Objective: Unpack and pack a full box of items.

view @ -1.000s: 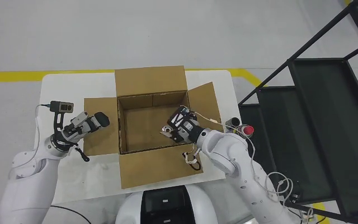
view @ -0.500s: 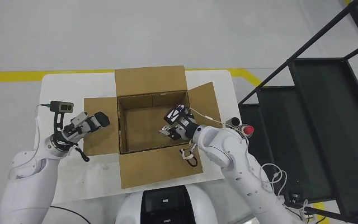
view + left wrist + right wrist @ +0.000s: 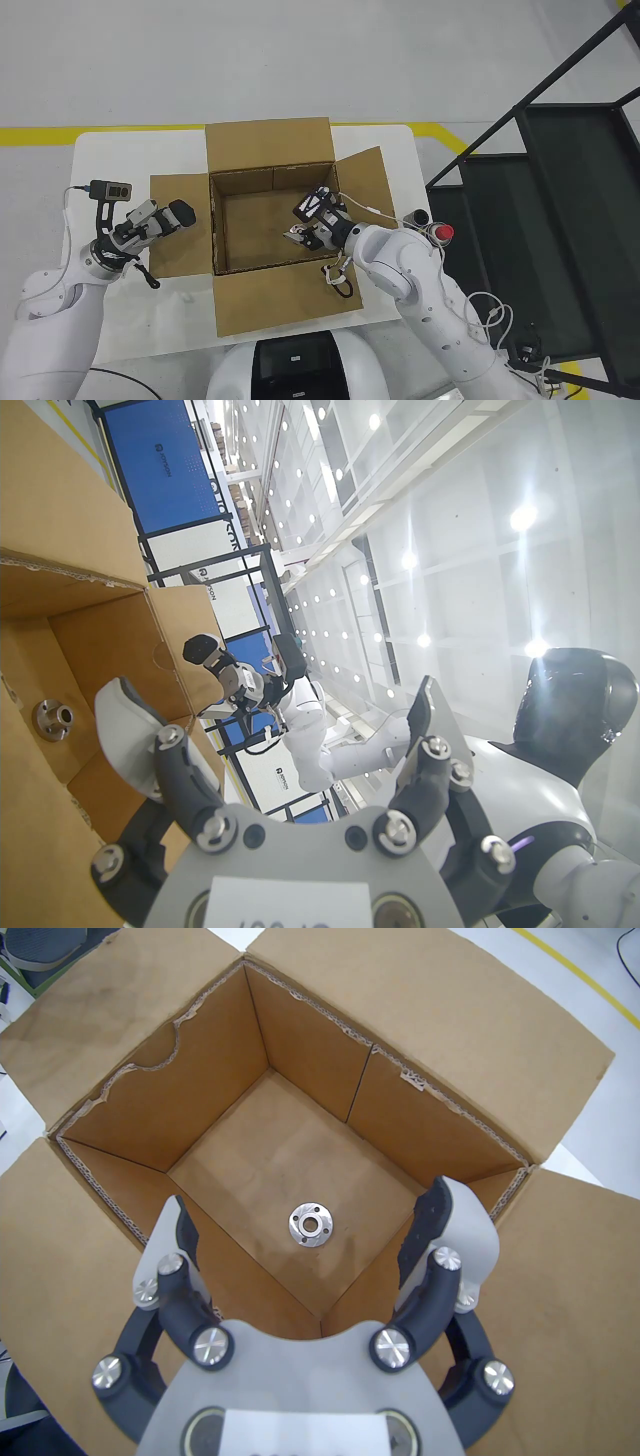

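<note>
White table, open brown cardboard box, round holed silver flange inside

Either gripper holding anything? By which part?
Nothing held. Left gripper and right gripper are both open and empty; the metal flange lies loose on the floor of the box.

We find dark lettering with a logo on the blue wall panels of the hall, a brand mark we leave unread. A white label at the base of the left gripper carries dark digits cut off at the edge. A second label sits below the right gripper, its print too cropped to read.
</note>
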### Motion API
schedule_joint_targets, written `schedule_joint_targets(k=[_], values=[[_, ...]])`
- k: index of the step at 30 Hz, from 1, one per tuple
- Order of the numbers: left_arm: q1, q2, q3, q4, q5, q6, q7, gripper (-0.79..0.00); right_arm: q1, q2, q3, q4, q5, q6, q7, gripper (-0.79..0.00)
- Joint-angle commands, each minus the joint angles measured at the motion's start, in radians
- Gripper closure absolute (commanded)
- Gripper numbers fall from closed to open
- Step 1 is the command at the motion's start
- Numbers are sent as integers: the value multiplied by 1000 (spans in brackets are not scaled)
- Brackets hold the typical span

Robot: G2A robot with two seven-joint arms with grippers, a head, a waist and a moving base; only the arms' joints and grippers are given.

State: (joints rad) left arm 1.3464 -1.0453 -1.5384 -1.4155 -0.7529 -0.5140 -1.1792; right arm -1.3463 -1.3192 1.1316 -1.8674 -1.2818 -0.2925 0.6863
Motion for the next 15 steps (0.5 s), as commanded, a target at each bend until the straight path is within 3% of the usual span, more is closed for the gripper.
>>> schedule_joint_targets(k=[1, 12, 15], values=[[0, 0, 0, 0, 0, 0, 0, -785, 0, 0, 0, 0, 0, 0, 0, -785], [0, 0, 0, 0, 0, 0, 0, -785, 0, 0, -7, 7, -5, -2, 3, -785], [0, 0, 0, 0, 0, 0, 0, -785, 52, -7, -48, 55, 9, 0, 72, -785]])
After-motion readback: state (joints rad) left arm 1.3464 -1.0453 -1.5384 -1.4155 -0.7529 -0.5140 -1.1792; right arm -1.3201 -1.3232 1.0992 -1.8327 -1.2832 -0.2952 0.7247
